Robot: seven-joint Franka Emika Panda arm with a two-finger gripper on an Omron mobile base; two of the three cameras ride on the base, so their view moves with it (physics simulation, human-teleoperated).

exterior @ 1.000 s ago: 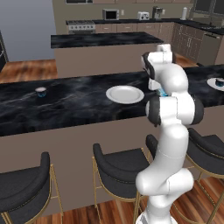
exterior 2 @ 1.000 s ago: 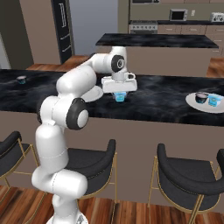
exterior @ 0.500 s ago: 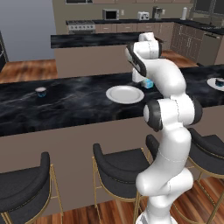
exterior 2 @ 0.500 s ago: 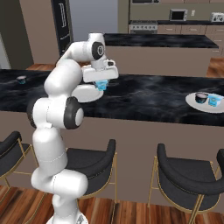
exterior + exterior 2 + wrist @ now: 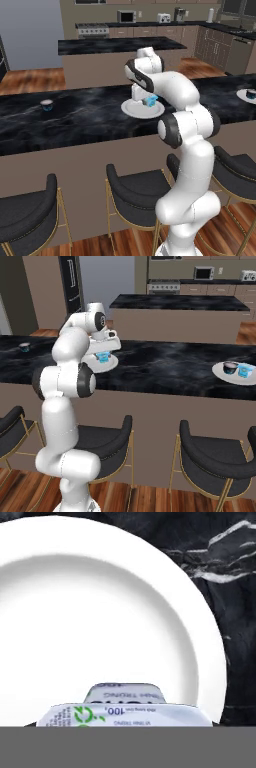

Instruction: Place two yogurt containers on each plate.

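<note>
Tabletop point(image 5: 90, 117): near plate point(image 5: 136, 109) at centre, with a cup point(image 5: 150, 101) over it in the pincer point(image 5: 148, 102). Lone cup point(image 5: 47, 104) far to the left, well apart. Far plate point(image 5: 220, 372) at the right end, carrying two cups point(image 5: 230, 367) point(image 5: 243, 370) side by side. Stools point(image 5: 137, 192) before the tabletop; second counter point(image 5: 115, 45) behind.

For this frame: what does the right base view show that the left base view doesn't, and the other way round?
Right base view: the far plate with its contents readable, a dark yogurt cup and a light blue one side by side on it.

Left base view: that plate sits at the picture's edge, what lies on it too small to tell.

Both: the gripper holding a light blue yogurt cup over the near plate, and a lone dark cup far along the black counter.
</note>
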